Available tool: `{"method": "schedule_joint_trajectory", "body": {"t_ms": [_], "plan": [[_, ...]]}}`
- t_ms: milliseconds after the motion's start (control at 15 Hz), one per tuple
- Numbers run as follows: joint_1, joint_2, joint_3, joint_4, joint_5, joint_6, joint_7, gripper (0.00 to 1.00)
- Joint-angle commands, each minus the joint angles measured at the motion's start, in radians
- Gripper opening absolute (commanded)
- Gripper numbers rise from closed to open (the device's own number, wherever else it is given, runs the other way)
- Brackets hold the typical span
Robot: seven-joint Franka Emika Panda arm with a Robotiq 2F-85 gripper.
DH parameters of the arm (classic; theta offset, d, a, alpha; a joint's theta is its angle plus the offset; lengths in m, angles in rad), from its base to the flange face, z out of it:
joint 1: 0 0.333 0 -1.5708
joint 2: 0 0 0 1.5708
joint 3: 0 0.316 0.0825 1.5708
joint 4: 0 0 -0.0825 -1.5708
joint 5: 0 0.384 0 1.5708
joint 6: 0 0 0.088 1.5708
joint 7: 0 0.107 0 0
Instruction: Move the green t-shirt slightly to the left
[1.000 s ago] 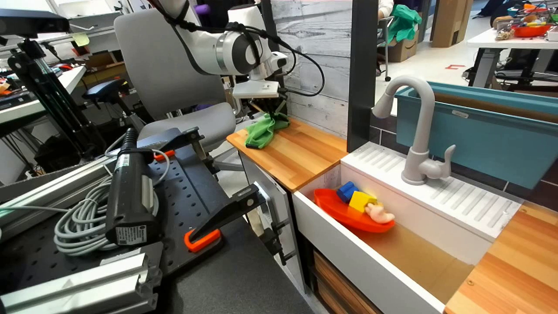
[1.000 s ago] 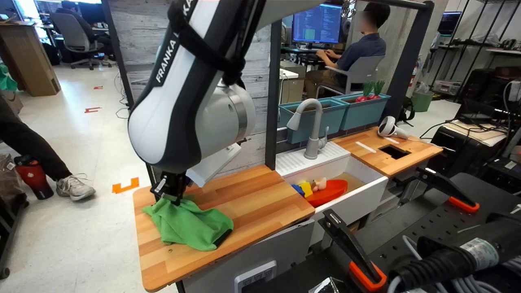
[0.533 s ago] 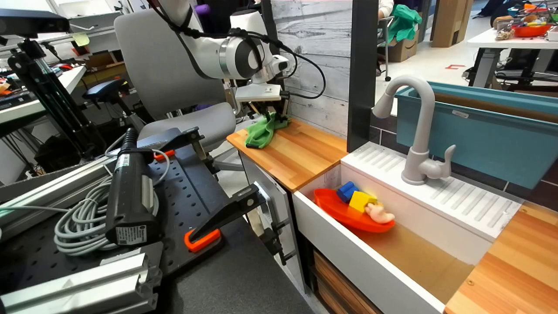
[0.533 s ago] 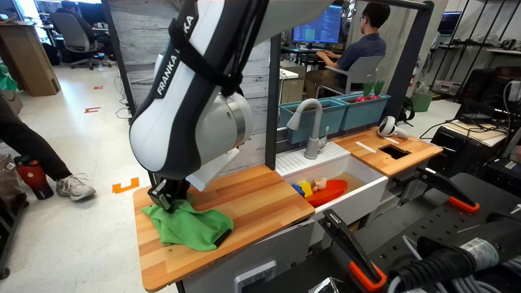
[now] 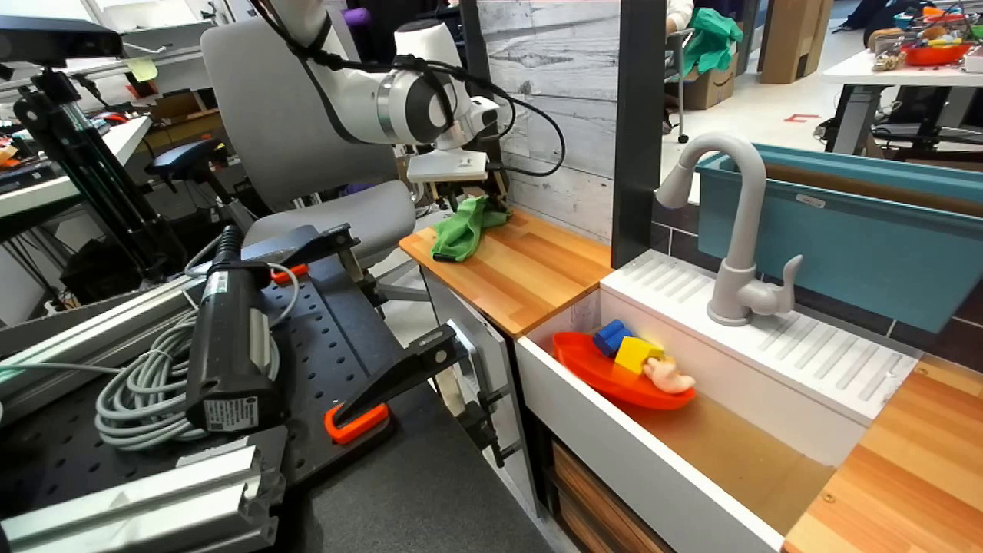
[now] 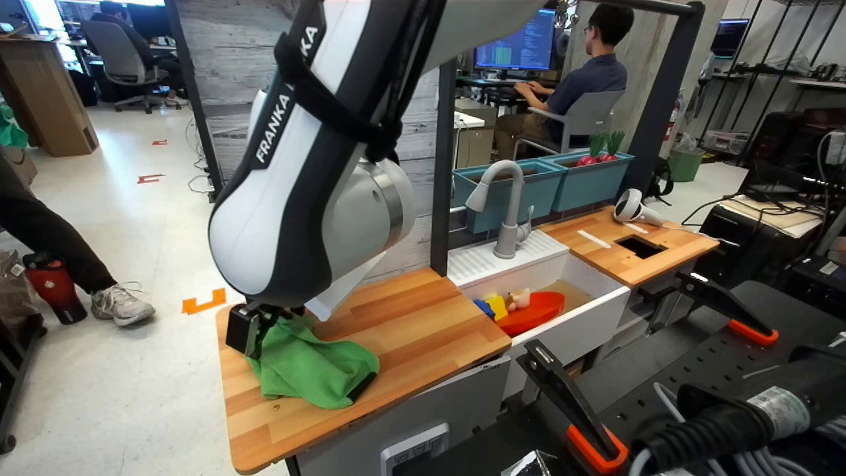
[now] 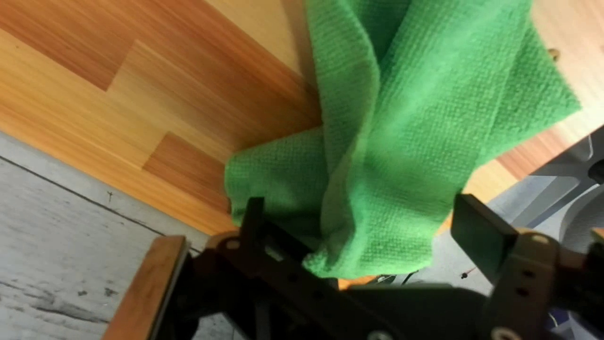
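Gripper (image 7: pixel 361 212) spread wider vs. 1 s ago, nothing held, green shirt (image 6: pixel 314 367) slack on left counter (image 6: pixel 423 317): shift prob. done.

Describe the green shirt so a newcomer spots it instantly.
Find the sink, then the wooden counter against the plank wall. Toward the end away from the sink, by the gripper, lies the crumpled green shirt. Unlike the tan counter and black gripper, it is bright green.

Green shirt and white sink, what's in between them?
In both exterior views, bare wooden countertop lies between the green shirt and the white sink.
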Motion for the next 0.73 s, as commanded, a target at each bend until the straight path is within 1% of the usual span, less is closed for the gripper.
{"method": "schedule_joint_trajectory", "body": {"t_ms": [0,67,267,400,467,667], "plan": [[-0.045,-0.092,0.045,-0.163,-0.013,0.083,-0.019,1.00],[-0.044,-0.112,0.040,-0.195,-0.013,0.106,-0.010,1.00],[-0.094,-0.190,0.080,-0.307,-0.007,0.154,-0.014,1.00],[-0.143,-0.246,0.119,-0.382,-0.009,0.158,-0.027,1.00],[-0.084,-0.154,0.076,-0.256,0.000,0.131,-0.004,1.00],[-0.123,-0.216,0.103,-0.332,0.001,0.131,-0.015,1.00]]}}
